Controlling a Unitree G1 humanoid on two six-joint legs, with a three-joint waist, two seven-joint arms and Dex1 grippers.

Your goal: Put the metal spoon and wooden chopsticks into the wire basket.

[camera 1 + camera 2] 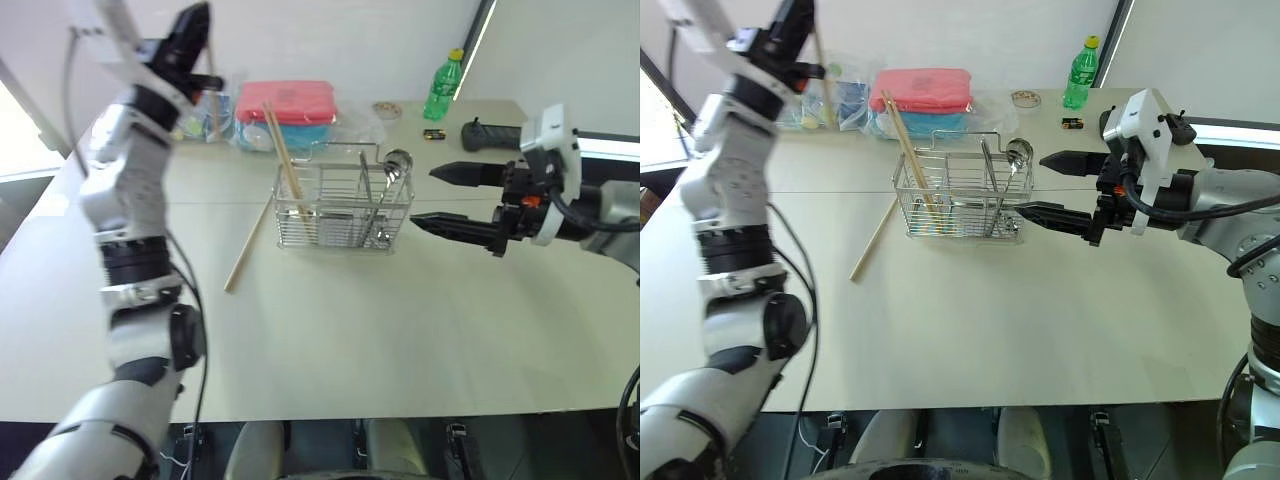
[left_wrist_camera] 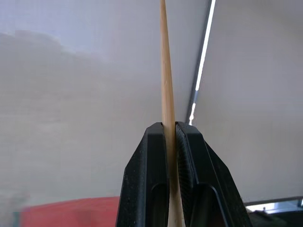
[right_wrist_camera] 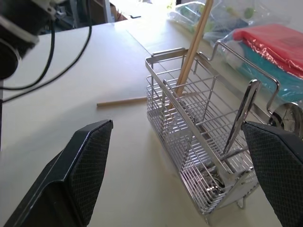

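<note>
Pale worktop (image 1: 420, 330) under a white wall carries everything. Raised high, the left gripper (image 2: 170, 130) has its fingers (image 2: 149, 179) pressed shut on one wooden chopstick (image 2: 166, 85). The right gripper (image 1: 432, 197) hovers just beside the wire basket (image 1: 345, 207), fingers (image 3: 85, 165) spread wide around nothing. In the basket stand two chopsticks (image 1: 282, 150) and the metal spoon (image 1: 396, 165); another chopstick (image 1: 247, 245) lies on the worktop against it. Behind sit folded pink and blue cloths in a plastic bag (image 1: 290, 105) and a green bottle (image 1: 443, 88), its label unreadable.
</note>
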